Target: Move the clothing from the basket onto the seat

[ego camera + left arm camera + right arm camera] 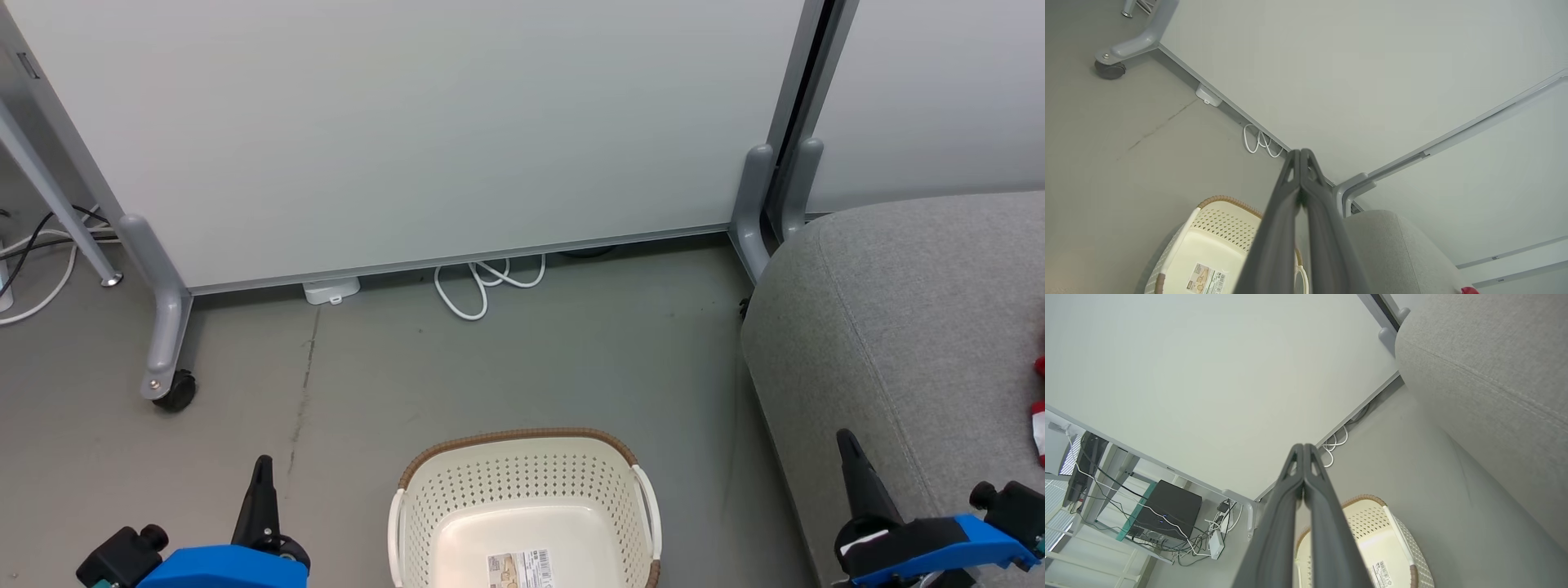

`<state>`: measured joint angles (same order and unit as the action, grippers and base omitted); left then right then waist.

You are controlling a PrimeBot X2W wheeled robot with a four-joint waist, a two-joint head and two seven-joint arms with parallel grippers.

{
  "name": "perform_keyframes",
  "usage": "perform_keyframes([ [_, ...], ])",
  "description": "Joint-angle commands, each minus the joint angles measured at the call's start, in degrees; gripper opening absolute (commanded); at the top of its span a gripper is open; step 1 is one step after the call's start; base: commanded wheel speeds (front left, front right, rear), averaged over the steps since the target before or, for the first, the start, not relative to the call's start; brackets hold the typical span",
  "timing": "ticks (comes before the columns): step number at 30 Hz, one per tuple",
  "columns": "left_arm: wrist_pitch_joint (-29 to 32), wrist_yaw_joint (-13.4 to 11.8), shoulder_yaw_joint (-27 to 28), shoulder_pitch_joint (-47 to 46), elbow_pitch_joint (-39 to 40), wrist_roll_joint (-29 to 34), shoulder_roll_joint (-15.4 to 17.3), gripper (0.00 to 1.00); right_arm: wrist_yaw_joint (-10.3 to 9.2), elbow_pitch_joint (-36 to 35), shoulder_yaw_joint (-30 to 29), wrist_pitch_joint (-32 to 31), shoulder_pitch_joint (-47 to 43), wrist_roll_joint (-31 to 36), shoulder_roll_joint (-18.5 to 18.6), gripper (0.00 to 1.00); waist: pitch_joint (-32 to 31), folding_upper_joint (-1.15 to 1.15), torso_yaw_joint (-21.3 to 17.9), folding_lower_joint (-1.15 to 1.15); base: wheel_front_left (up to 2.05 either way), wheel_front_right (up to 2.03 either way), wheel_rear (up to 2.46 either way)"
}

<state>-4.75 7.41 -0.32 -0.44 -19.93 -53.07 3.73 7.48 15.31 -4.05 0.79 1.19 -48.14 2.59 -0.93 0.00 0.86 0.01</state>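
Note:
The cream basket (pixel 524 482) stands on the floor at the bottom centre, with nothing inside but its label (pixel 520 568). On the right is the grey seat (pixel 914 327), and a bit of red and white clothing (pixel 1038 408) lies on it at the right edge. My left gripper (pixel 261 469) is shut and holds nothing, left of the basket. My right gripper (pixel 845 445) is shut and holds nothing, over the seat's front edge. The basket (pixel 1208 245) and seat (pixel 1396 249) show past the left gripper (pixel 1300 153). The right gripper (pixel 1303 447) is right of the basket (pixel 1372 539), over the seat's front edge.
A white partition panel (pixel 408 122) on wheeled grey feet (pixel 167 359) stands behind the basket, with a white cable loop (pixel 482 286) under it. More cables (pixel 33 253) lie at far left. A desk with a black box (pixel 1167 508) and wiring shows in the right wrist view.

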Motion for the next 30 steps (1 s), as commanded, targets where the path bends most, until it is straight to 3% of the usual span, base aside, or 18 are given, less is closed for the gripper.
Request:
perform_keyframes([
  [1, 0.6, 0.0, 0.7, -2.0, 1.1, -2.2, 0.1, 0.0, 0.01, -0.9, -0.2, -0.4, 1.9, -2.4, 0.2, 0.0, 0.0, 0.0, 0.0, 0.0, 0.0, 0.0, 0.0],
  [30, 5.2, 0.1, 3.4, -3.8, 3.3, -18.0, -0.3, 0.0, 0.02, -1.2, -1.2, -3.4, 3.4, -20.3, 0.3, 0.0, 0.4, 0.0, -0.3, -0.01, 0.0, 0.0, 0.0],
])
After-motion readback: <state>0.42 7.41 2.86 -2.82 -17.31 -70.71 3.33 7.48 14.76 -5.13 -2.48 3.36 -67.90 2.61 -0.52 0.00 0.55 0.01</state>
